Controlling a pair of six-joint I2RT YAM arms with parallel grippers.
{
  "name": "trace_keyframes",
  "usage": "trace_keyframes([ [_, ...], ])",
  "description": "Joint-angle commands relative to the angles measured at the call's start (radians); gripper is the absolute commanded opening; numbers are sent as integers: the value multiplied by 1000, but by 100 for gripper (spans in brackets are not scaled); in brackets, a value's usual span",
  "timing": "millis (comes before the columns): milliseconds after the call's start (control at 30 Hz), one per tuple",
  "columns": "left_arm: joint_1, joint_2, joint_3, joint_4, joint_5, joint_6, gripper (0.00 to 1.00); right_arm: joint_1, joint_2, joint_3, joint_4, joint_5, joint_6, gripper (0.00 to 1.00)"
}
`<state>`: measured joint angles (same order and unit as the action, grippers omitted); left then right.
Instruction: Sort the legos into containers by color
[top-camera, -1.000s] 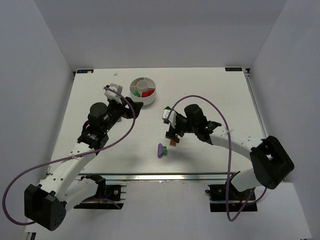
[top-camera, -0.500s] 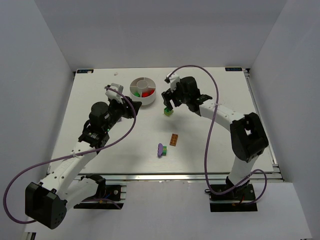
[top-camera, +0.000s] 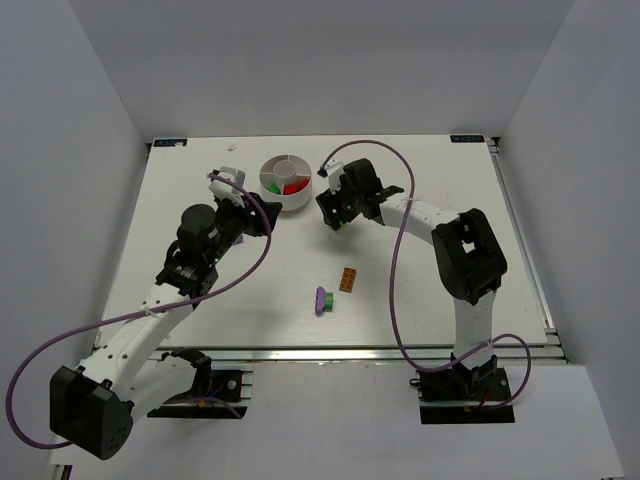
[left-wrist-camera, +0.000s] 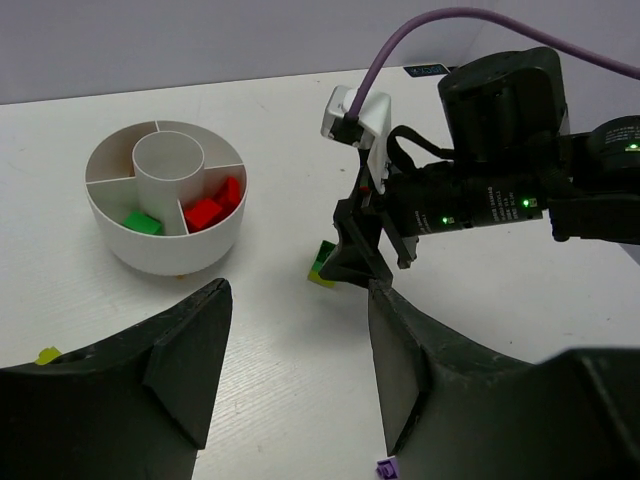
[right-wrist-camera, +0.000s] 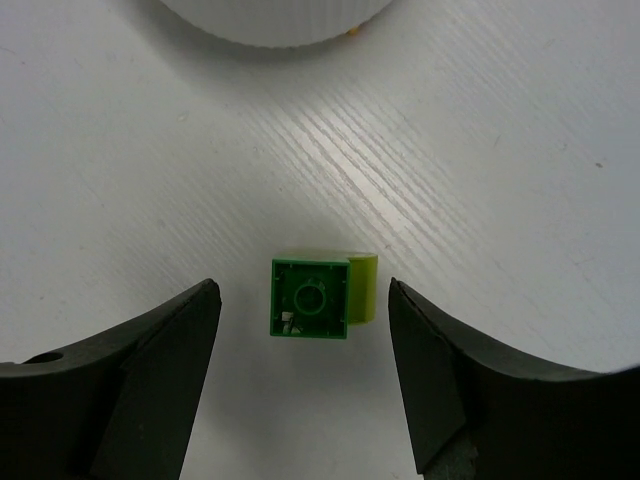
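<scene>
- Green brick (right-wrist-camera: 310, 298), with a lime-yellow piece (right-wrist-camera: 365, 288) showing along one side of it, is sitting flat on the white table (right-wrist-camera: 520, 150). It's just beside the white dish (left-wrist-camera: 170, 258) but not in it.
- right gripper (top-camera: 333, 217) hangs right over that brick. Its fingers (right-wrist-camera: 165, 370) are spread wide, one on each side, with bare table showing in both gaps, so it isn't gripping anything.
- The dish already has some bricks sorted: a second green one (left-wrist-camera: 143, 222) in one wedge and red bricks (left-wrist-camera: 205, 212) in the wedge next to it. Can't see down into the centre well.
- left gripper (left-wrist-camera: 297, 300) sits on the other side of the dish from the right one. Its fingers are apart with nothing between them.
- orange brick (top-camera: 348, 280) and purple brick (top-camera: 322, 300) lie close together out on the table, nearer the arm bases and well apart from the dish.
- Also a tiny lime-yellow bit (left-wrist-camera: 48, 355) on the table, by the left gripper's finger in the left wrist view.
</scene>
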<state>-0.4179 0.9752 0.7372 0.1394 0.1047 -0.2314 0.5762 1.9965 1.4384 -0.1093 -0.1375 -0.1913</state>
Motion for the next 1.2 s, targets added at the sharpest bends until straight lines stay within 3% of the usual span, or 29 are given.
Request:
trace_keyframes([
  [0, 4, -21, -1, 5, 0, 9, 67, 1, 11, 53, -26, -17, -11, 73],
  [633, 4, -13, -1, 6, 15, 15, 67, 1, 74, 89, -52, -13, -33, 64],
  [900, 4, -7, -2, 6, 21, 15, 67, 1, 76, 89, -52, -10, -37, 56],
  [1033, 4, -7, -2, 8, 26, 14, 67, 1, 76, 93, -56, -17, -43, 45],
  [1167, 4, 0, -5, 19, 56, 12, 68, -1, 59, 83, -61, -30, -51, 24],
])
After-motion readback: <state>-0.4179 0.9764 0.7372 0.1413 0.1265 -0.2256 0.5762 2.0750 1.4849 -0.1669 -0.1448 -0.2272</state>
